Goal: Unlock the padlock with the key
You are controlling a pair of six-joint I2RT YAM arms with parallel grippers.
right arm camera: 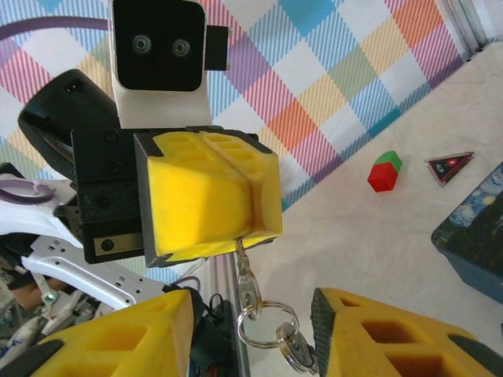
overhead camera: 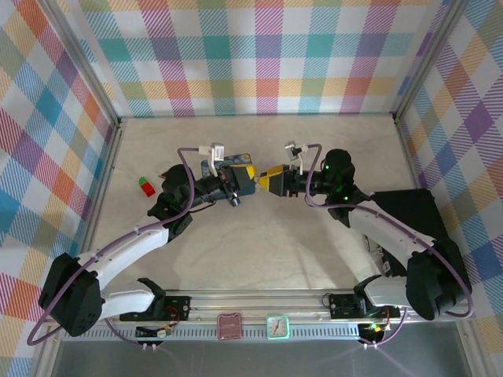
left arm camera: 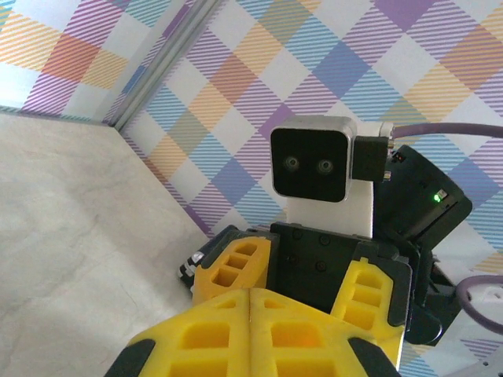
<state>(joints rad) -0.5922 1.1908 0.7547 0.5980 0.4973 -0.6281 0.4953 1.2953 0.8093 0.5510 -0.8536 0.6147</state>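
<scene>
The key [right arm camera: 245,275], one of two, hangs from left gripper [right arm camera: 242,233].

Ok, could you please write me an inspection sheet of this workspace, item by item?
Surface: pale marbled tabletop, looks clean.
Job's things: thin silver metal key hangs from the left gripper, with a metal ring and a second key below it.
Clutter: small red-and-green block, dark triangular piece and blue starry-night painted tin, all on the table.
Grippers: yellow-padded left gripper shut on the key; right gripper open, facing it.
Cables: purple cables run along both arms, no snag seen.
Surroundings: pastel checked walls on three sides.
</scene>
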